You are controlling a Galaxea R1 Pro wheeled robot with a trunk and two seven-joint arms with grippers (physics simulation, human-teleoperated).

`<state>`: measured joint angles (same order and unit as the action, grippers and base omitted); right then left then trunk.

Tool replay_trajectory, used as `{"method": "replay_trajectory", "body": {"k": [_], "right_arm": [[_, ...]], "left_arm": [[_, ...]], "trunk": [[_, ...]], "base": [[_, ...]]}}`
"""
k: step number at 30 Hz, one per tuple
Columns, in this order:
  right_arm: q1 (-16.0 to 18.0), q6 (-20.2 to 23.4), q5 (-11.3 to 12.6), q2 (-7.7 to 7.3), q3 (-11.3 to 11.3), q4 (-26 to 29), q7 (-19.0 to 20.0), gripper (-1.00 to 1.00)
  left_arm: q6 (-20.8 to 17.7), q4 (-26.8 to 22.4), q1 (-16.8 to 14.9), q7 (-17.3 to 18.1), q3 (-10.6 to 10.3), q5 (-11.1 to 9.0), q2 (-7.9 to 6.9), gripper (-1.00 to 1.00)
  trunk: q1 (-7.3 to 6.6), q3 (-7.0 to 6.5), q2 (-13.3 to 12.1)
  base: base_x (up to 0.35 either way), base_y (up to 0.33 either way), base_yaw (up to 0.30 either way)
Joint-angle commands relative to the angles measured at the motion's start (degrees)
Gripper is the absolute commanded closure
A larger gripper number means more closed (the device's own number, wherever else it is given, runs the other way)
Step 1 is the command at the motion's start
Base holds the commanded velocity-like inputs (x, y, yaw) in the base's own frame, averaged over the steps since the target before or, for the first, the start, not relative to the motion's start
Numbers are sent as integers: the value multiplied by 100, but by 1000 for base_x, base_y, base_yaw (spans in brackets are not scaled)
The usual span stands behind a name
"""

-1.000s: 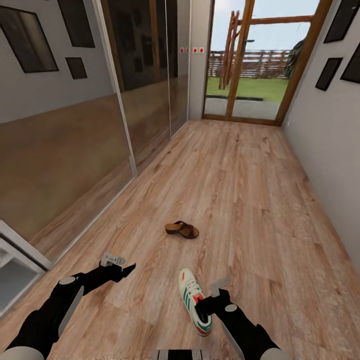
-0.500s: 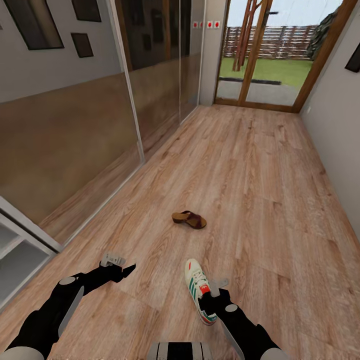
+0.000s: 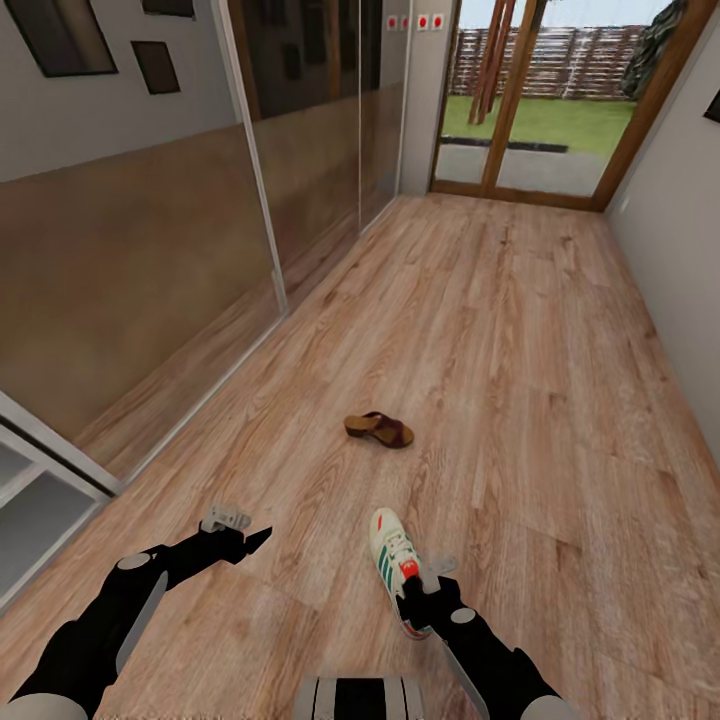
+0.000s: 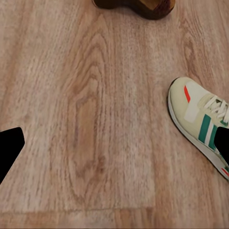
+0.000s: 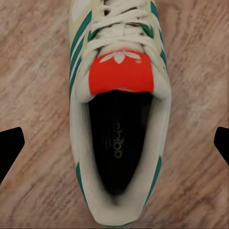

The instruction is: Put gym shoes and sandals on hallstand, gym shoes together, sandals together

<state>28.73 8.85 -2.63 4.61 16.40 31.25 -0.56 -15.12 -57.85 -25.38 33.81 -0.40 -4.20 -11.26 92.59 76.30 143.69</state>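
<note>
One cream gym shoe (image 3: 393,560) with green stripes and a red tongue lies on the corridor floor (image 3: 520,400), toe pointing away from me. My right gripper (image 3: 414,598) hangs open directly over its heel end. In the right wrist view the gym shoe's opening (image 5: 117,143) sits between the wide-spread fingertips (image 5: 9,148). One brown sandal (image 3: 380,428) lies farther ahead. My left gripper (image 3: 245,541) is open and empty over bare planks; its view catches the gym shoe (image 4: 200,125) and the sandal's edge (image 4: 138,5). The other gym shoe and sandal are out of view.
A mirrored sliding wardrobe (image 3: 150,260) lines the left wall. A corner of a pale shelved unit (image 3: 35,490) shows at the lower left; I cannot tell whether it is the hallstand. A glass door (image 3: 520,110) closes the corridor's far end, and a grey wall (image 3: 680,270) runs along the right.
The whole view has shifted as the camera moved forward and tipped down. Both arms hold the same pose. The gym shoe now lies slightly farther up under my right gripper.
</note>
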Motion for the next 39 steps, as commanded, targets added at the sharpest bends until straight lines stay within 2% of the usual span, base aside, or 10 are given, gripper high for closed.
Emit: {"method": "replay_trajectory", "body": {"k": [1, 15, 22, 39], "right_arm": [[1, 38, -28, 0, 7, 12, -6, -100], [0, 35, -34, -1, -266, 13, -6, -100], [1, 33, -35, 0, -293, 13, -6, -100], [1, 29, -36, -4, -295, 13, -13, -100]], "left_arm": [[-47, -5, -2, 9, -4, -46, -2, -100], [-44, -14, -2, 27, 2, -59, -1, -100], [-40, -15, -2, 42, 5, -63, 0, -100], [-31, -24, -2, 108, 4, -87, -4, -100]], "trunk": [[1, 33, 3], [37, 459, 22], [55, 678, 31], [55, 712, 31]], "base": [[0, 0, 0], [0, 0, 0], [0, 0, 0], [0, 0, 0]]}}
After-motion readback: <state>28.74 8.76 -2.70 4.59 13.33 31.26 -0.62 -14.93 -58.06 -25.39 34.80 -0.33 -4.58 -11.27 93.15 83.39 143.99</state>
